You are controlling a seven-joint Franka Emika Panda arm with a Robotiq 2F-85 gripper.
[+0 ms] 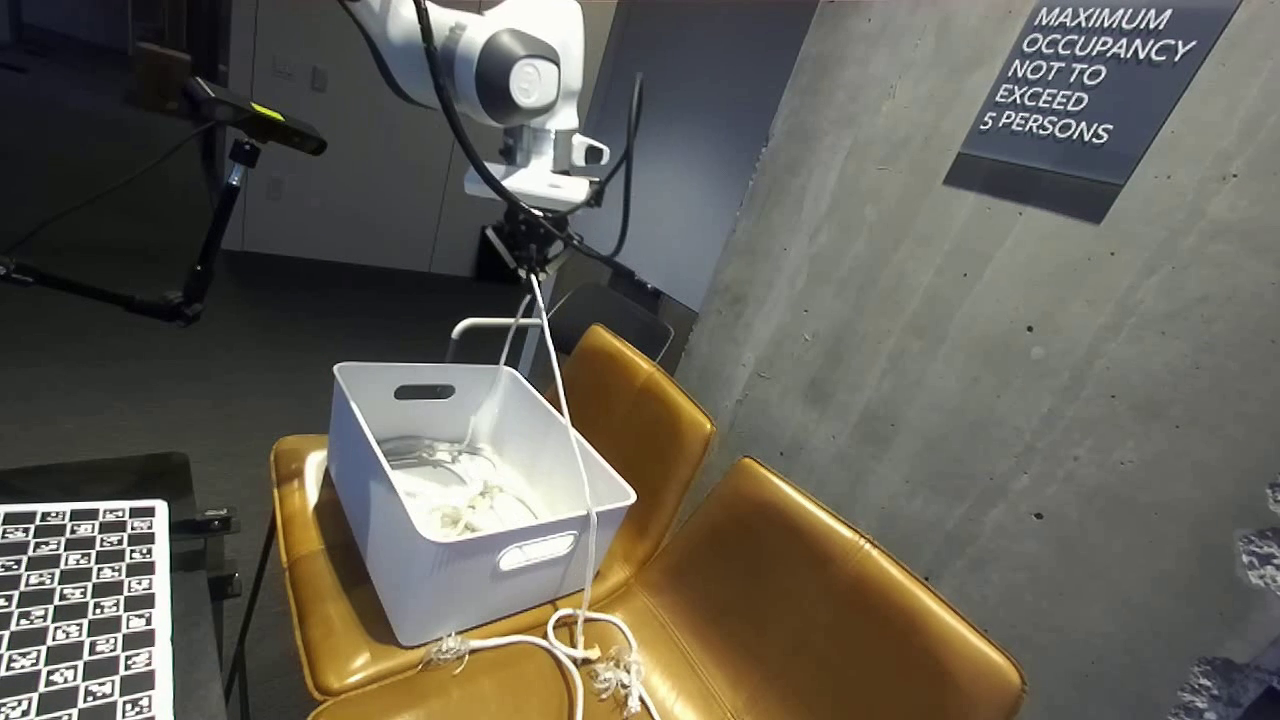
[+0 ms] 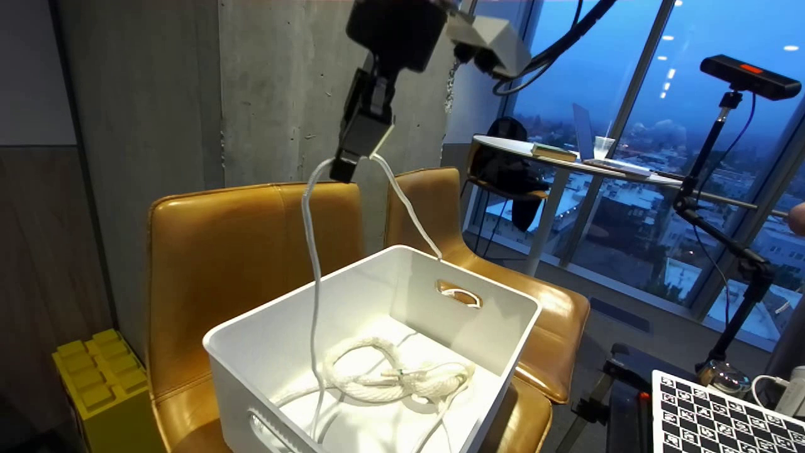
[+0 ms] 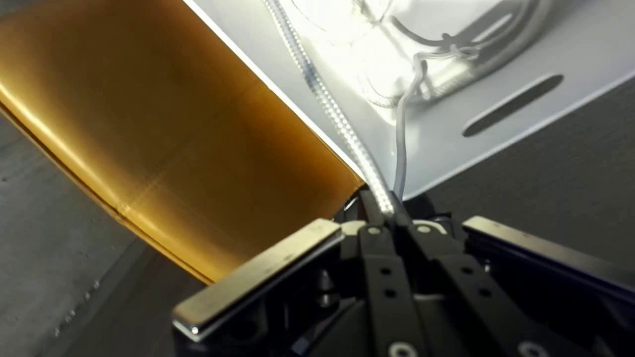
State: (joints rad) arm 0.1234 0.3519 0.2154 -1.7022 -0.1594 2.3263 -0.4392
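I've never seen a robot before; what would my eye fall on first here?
Probably the claw, shut on a white rope that partly hangs into a white bin on a tan chair. Next, perhaps, the bold sign on the concrete wall in an exterior view.

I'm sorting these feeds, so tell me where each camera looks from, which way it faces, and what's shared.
In an exterior view: outside the robot, facing the white bin and concrete wall; the arm and hand show.
In an exterior view: outside too, facing across the bin toward windows; the hand shows at the top.
Wrist view: mounted behind the fingers, looking past them into the bin; the hand fills the foreground.
In both exterior views: bin, tan chairs, and the hand gripping a white cord.
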